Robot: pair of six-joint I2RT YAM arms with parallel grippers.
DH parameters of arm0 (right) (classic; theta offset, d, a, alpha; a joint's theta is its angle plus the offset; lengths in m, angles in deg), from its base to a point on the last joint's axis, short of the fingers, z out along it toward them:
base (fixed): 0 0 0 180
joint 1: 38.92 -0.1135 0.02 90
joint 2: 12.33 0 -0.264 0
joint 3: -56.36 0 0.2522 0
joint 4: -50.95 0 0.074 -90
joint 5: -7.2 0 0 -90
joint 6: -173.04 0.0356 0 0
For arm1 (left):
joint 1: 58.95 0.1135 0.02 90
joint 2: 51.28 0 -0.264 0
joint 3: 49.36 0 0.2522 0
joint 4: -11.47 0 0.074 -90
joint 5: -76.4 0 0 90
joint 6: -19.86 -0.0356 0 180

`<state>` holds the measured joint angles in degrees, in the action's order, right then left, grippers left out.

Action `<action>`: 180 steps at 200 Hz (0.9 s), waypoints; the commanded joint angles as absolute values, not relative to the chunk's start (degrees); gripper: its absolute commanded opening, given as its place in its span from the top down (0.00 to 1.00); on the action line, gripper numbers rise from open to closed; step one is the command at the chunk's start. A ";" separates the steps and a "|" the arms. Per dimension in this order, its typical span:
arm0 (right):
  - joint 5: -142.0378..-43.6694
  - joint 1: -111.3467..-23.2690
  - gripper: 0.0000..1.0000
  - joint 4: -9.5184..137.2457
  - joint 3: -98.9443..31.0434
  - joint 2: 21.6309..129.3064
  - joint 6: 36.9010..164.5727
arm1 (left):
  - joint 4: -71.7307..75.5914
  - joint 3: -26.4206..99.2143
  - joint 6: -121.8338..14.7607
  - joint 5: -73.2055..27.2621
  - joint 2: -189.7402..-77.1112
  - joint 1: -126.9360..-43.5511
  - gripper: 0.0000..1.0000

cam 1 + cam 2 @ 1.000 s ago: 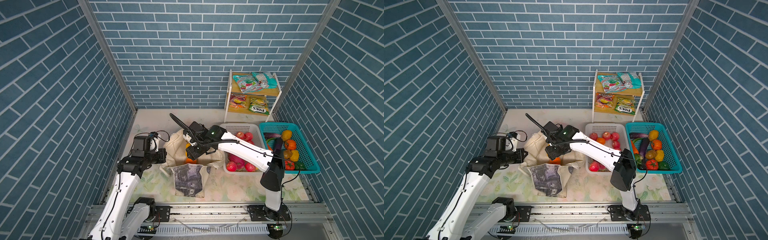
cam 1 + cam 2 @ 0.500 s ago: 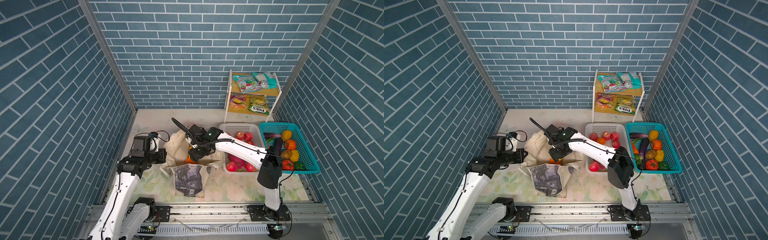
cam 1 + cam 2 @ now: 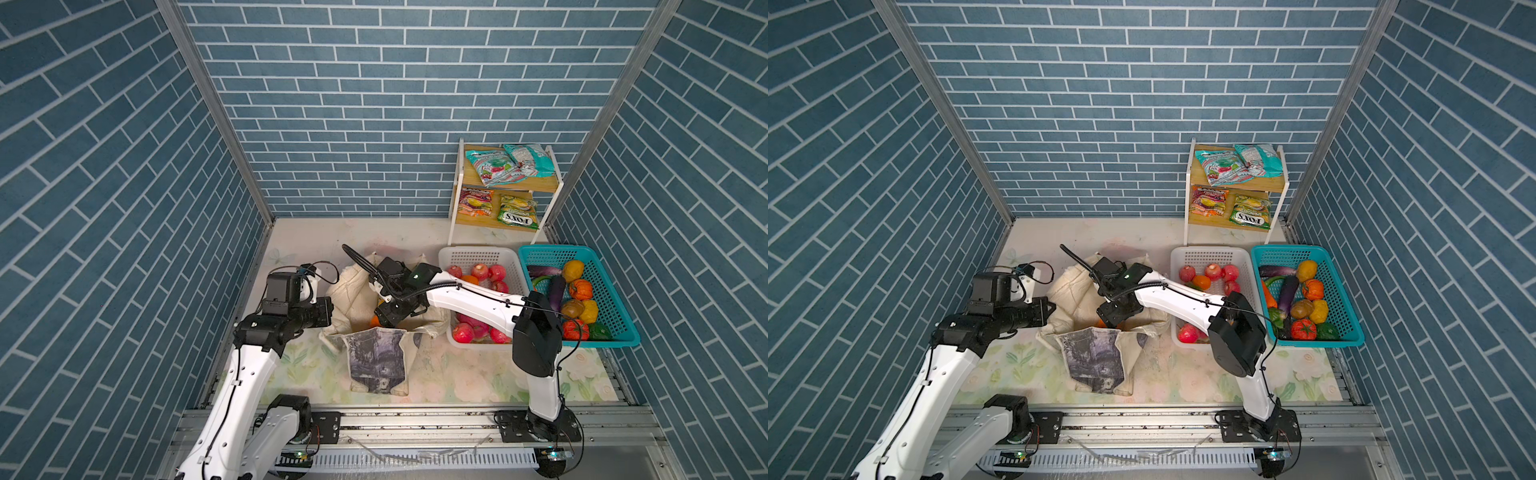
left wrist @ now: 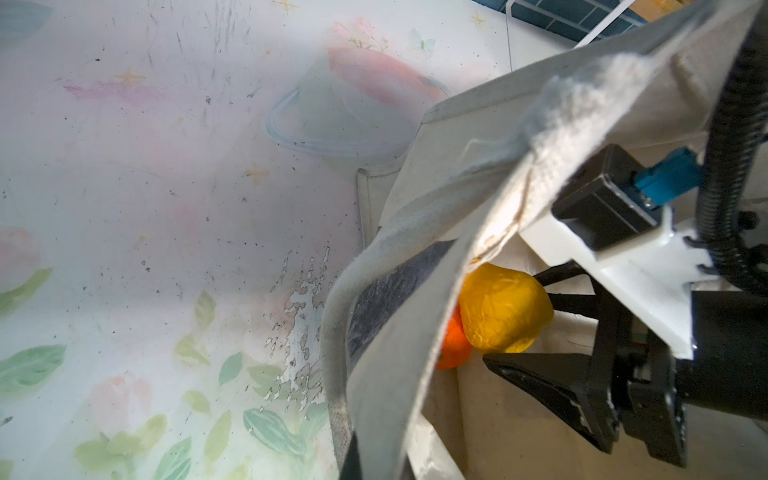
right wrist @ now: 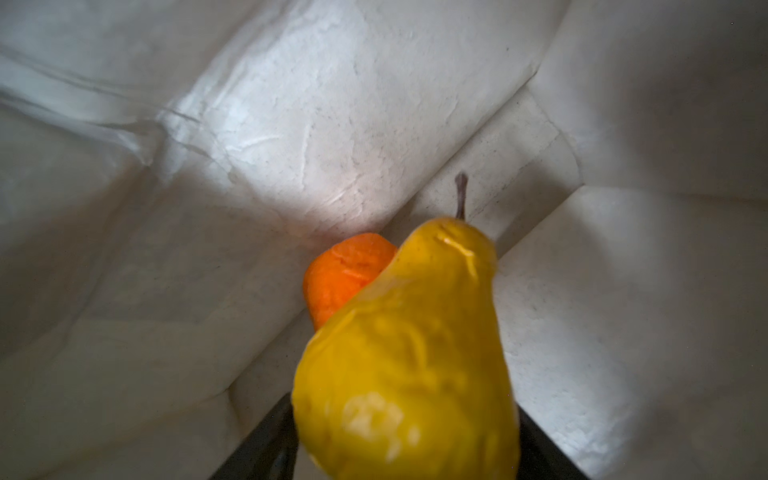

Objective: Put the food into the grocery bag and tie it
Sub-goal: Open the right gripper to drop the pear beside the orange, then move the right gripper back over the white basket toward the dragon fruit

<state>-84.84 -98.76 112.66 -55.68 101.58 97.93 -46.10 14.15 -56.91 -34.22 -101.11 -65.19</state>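
The cream grocery bag (image 3: 376,361) (image 3: 1096,357) stands open at the table's middle. My left gripper (image 3: 330,311) (image 4: 382,465) is shut on the bag's left rim (image 4: 457,166) and holds it up. My right gripper (image 3: 386,318) (image 3: 1108,318) reaches down into the bag's mouth, jaws open. A yellow pear (image 5: 407,353) (image 4: 505,309) sits loose and blurred between its black fingers (image 5: 266,449). Past the pear, an orange (image 5: 345,274) (image 4: 453,349) lies in the bag's bottom fold (image 5: 291,124).
A white basket (image 3: 473,251) with red apples (image 3: 480,270) stands right of the bag. A teal basket (image 3: 552,249) of mixed produce sits beside it. A small shelf (image 3: 457,187) at the back right holds snack packets (image 3: 505,166). Blue brick walls close in both sides.
My right gripper has gone deeper into the bag with the pear and its jaws have widened. The left arm has held still on the rim.
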 commanded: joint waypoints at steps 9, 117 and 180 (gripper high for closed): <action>-82.74 -98.61 0.22 111.29 -54.79 102.06 95.26 | -45.27 13.46 -57.40 -34.30 -100.37 -64.75 1.00; -78.90 -98.67 0.01 114.57 -59.23 95.48 95.78 | -45.27 13.35 -57.40 -34.29 -100.39 -64.75 1.00; -70.35 -98.71 0.02 117.82 -64.24 82.86 97.88 | -45.29 13.35 -57.31 -33.98 -100.37 -64.75 1.00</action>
<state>-76.01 -98.76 115.52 -62.39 90.62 96.60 -46.10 14.15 -56.91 -34.20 -101.11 -65.17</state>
